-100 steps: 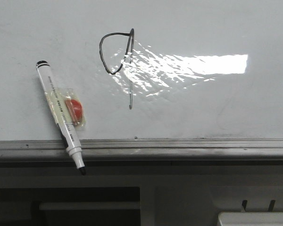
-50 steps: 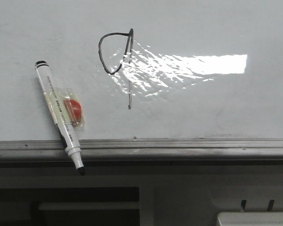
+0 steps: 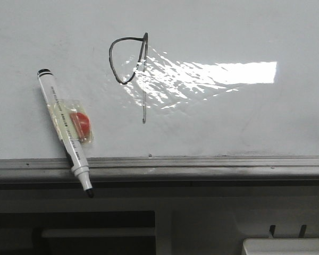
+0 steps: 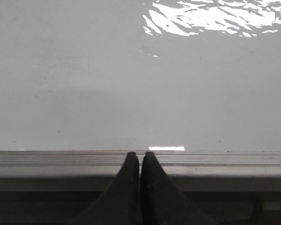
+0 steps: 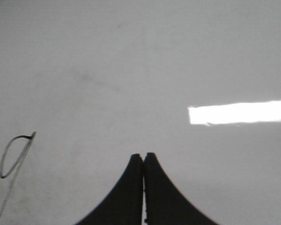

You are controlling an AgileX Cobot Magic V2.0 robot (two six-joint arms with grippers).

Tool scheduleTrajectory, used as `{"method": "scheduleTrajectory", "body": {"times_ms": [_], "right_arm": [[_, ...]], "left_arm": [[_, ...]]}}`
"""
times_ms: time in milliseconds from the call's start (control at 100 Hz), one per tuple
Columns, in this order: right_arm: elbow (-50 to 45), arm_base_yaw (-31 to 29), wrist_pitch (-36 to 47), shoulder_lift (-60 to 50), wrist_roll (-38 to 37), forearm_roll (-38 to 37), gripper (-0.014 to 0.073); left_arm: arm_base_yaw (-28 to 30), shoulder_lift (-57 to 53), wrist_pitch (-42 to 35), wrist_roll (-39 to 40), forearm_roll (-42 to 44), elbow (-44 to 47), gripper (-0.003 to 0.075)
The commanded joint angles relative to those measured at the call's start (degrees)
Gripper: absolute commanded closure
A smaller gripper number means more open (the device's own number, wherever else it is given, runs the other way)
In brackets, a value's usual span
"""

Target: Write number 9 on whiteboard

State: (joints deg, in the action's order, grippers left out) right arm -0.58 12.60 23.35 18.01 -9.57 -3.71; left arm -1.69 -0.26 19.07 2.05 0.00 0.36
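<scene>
The whiteboard (image 3: 244, 32) is smooth and glossy, throwing back a bright rippled glare. Its ledge (image 3: 202, 166) looks like dull brushed grey metal. The marker pen (image 3: 64, 133) seems smooth white plastic, wrapped in shiny clear film. Each tool's fingers (image 4: 131, 187) look matt black.

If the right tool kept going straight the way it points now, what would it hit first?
Most likely bare whiteboard. The right tool, shut and empty, points at blank surface; the number 9 lies off to one side, outside that line. How far off the board is cannot be judged.
</scene>
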Motion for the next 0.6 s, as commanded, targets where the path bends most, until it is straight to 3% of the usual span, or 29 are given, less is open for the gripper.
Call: {"method": "scheduleTrajectory", "body": {"times_ms": [0, 150, 280, 390, 590], "right_arm": [[-1.43, -4.01, -0.40, -0.48, -1.04, 0.27, 0.0663], [-1.43, -10.83, -8.31, -3.84, -1.04, -0.31, 0.0663], [-1.53, -15.02, -21.36, -9.11, -0.94, -2.31, 0.0663], [-1.53, -16.67, -30.89, -14.98, -0.94, -2.75, 0.0663], [-1.53, -16.94, -39.34, -19.48, -0.94, -2.75, 0.0663]], "left_arm": [[0.02, -1.51, -2.99, 0.59, 0.00, 2.28, 0.0740], [0.02, -1.51, -2.99, 0.59, 0.00, 2.28, 0.0740], [0.02, -1.51, -2.99, 0.59, 0.00, 2.28, 0.0740], [0.02, -1.51, -2.99, 0.59, 0.00, 2.28, 0.0740], [0.02, -1.51, -3.08, 0.59, 0.00, 2.28, 0.0740]]}}
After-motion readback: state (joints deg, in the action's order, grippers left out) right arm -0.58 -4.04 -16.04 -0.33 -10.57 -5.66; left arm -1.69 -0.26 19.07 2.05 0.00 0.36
